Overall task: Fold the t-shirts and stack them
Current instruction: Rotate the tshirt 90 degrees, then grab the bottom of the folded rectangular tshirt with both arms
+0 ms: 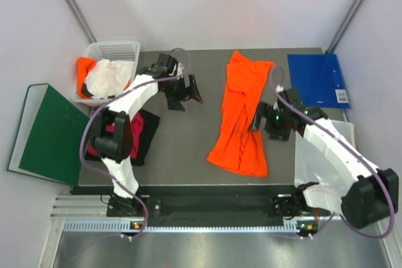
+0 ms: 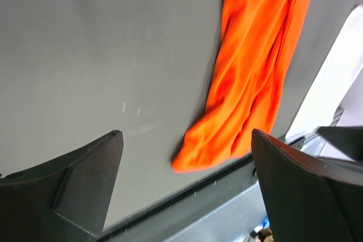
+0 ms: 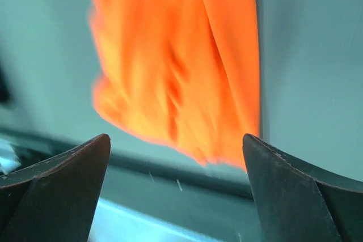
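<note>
near edge of the table point(image 1: 182, 155) is bare between the two arm bases, open room there. near left, a magenta t-shirt point(image 1: 134, 131) lies on a black t-shirt point(image 1: 149, 128), partly hidden by the left arm, with the dark green binder point(image 1: 47, 131) off the table's left side just beside them. near right, a flat white piece point(image 1: 314, 161) lies under the right arm, cloth or paper cannot tell. bright orange t-shirt point(image 1: 242, 117) point(image 2: 255, 66) point(image 3: 176, 66) lies bunched in a long strip right of centre, wide hem near, narrow end far, not touching any table edge. right gripper point(image 1: 260, 119) point(image 3: 176, 137) sits at the strip's right edge, claw released, fingers spread wide, nothing in them. wide bare strip of table left of the shirt. left gripper point(image 1: 185, 91) point(image 2: 186, 134) hovers over that bare part, farther back, claw released and empty, apart from the shirt. far left, a white basket point(image 1: 116, 48) at the corner holds a white t-shirt point(image 1: 107, 76) and an orange t-shirt point(image 1: 85, 67), both spilling over the rim. far right, the blue folder point(image 1: 317, 80) lies flat, near the shirt's far end but apart.
</note>
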Robot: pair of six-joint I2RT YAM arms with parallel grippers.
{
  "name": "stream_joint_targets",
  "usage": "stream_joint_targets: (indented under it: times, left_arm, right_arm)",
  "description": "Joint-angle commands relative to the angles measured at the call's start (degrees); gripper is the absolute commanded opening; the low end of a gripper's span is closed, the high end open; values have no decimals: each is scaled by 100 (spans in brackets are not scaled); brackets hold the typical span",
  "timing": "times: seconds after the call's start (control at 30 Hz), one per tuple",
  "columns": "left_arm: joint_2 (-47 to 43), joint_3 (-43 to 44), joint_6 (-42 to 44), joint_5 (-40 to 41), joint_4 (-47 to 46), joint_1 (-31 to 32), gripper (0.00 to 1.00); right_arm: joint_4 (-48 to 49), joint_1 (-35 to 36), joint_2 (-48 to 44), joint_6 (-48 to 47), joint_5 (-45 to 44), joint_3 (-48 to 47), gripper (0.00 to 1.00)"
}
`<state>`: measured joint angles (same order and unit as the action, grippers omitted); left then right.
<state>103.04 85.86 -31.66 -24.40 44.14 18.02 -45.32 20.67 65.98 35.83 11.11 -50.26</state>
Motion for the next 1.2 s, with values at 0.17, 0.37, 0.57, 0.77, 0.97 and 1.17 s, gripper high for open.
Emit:
stream_joint_targets:
  times: [0.17, 0.37, 0.57, 0.77, 0.97, 1.17]
  left_arm:
    - [2500, 3461, 520, -662, 261, 26, 99]
    - [2932, 3841, 547, -996, 77, 0, 99]
    - [2950, 3534, 433, -1224, -55, 8, 99]
    - [2818, 3315, 485, -1190, 24, 0, 99]
    - [2554, 2813, 538, -1137, -116, 17, 99]
    - [2378, 2550, 670, -970, -11, 26, 99]
  right_arm:
    - [1419, -1011, 2488, -323, -320, -2065, 99]
    - [1579, -1249, 4280, -252, -522, -3630, 98]
    - [1983, -1319, 5222, -112, -741, -4351, 93]
    - [2413, -1407, 5882, 64, -830, -4633, 75]
    - [2564, -1407, 6417, 82, -1093, -5186, 33]
    - [2599, -1407, 7243, -313, -674, -6372, 19]
